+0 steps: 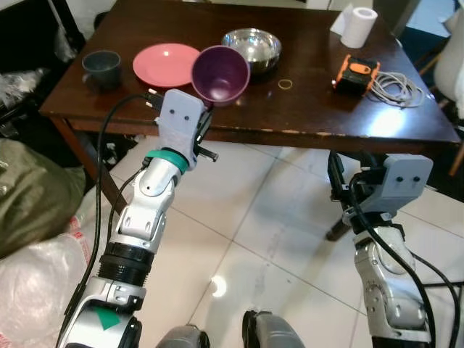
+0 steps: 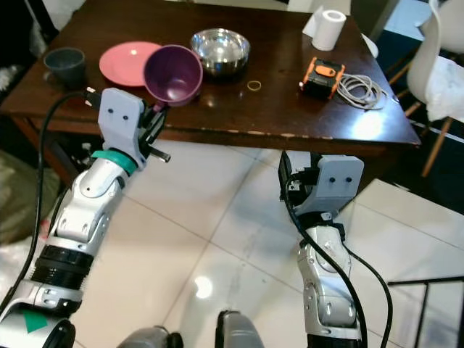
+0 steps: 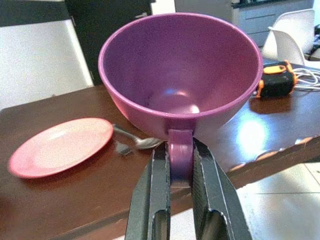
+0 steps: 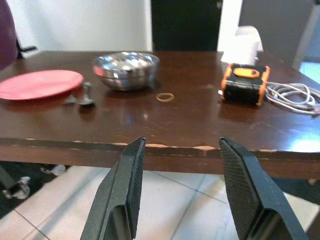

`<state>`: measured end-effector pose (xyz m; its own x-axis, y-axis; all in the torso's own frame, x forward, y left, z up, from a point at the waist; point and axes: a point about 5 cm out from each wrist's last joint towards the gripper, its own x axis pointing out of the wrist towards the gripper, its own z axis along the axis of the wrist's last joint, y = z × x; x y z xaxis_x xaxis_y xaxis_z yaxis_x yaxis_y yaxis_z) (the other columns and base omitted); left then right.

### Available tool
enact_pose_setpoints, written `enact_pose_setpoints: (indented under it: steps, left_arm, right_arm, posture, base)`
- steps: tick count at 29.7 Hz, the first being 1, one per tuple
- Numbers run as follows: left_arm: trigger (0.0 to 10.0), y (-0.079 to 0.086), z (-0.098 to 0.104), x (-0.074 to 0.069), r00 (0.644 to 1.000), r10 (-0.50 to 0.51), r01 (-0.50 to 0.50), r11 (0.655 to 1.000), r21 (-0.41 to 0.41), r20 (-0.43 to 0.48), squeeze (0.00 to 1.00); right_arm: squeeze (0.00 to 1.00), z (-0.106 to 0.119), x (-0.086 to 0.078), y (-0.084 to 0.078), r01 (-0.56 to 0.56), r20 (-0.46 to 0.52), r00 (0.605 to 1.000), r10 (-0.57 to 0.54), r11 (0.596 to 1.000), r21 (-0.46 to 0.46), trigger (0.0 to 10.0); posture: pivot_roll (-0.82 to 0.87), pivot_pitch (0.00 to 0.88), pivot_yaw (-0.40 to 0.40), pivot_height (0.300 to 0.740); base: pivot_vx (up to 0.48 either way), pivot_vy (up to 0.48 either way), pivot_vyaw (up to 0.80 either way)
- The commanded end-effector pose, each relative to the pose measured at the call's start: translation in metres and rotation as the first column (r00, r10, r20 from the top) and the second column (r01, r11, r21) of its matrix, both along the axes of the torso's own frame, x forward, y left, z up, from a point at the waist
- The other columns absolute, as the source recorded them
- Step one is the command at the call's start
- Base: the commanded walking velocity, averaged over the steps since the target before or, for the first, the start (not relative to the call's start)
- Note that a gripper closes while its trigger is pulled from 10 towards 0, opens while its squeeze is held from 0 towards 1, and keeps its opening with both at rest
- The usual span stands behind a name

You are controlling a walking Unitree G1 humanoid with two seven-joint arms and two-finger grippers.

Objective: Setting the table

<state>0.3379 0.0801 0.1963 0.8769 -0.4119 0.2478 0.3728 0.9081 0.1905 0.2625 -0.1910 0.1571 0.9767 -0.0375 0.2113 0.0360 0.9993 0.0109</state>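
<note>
While the purple bowl [image 3: 180,75] hung tilted above the tabletop's near edge, toward the robot's left, it was gripped by the handle on its side, pinched between the two black fingers [image 3: 150,200] of the left gripper [image 3: 180,165].

Item: bowl. Its mouth faced back toward the robot and upward, and its body lay straight ahead of the fingers, along their line. Judged: the bowl had not yet been set down, and the left arm was the one to place it.

Item: pink plate [image 1: 167,64]. On the tabletop just beyond and left of the bowl, toward the far left corner.

Item: spoon [image 3: 137,141]. Beside the plate, partly hidden behind the bowl; a second small utensil near it was too unclear to name.

Item: steel bowl [image 1: 252,48]. Further in, near the middle of the table's depth.

Item: dark cup [image 1: 101,67]. At the left edge.

Item: rubber band [image 1: 285,84], orange device [image 1: 356,73] with white cable [image 1: 395,88], paper roll [image 1: 359,26]. Right half of the tabletop.

Item: right gripper [image 4: 182,175]. Fingers spread wide, holding nothing, below the table's [image 1: 326,116] near edge, well apart from the bowl.
</note>
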Motion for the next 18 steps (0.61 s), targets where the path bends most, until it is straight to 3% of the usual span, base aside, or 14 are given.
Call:
enact_pose_setpoints:
  steps: [1,18]
  left_arm:
    - [10.0,0.0016,0.0035,-0.0014,1.0,0.0,0.0,1.0,0.009,0.021,0.0]
    - [10.0,-0.0017,0.0051,-0.0019,1.0,-0.01,0.01,1.0,0.001,0.022,0.0]
  right_arm:
    - [0.0,-0.0008,-0.0004,-0.0009,0.007,-0.007,1.0,-0.007,1.0,0.005,10.0]
    - [0.0,-0.0031,-0.0016,-0.001,0.009,-0.016,1.0,-0.009,1.0,0.009,10.0]
  posture:
    - [-0.01,0.001,0.065,0.74]
    - [-0.01,0.006,0.062,0.74]
  base:
    - [0.39,0.0,0.0]
    - [0.405,0.0,0.0]
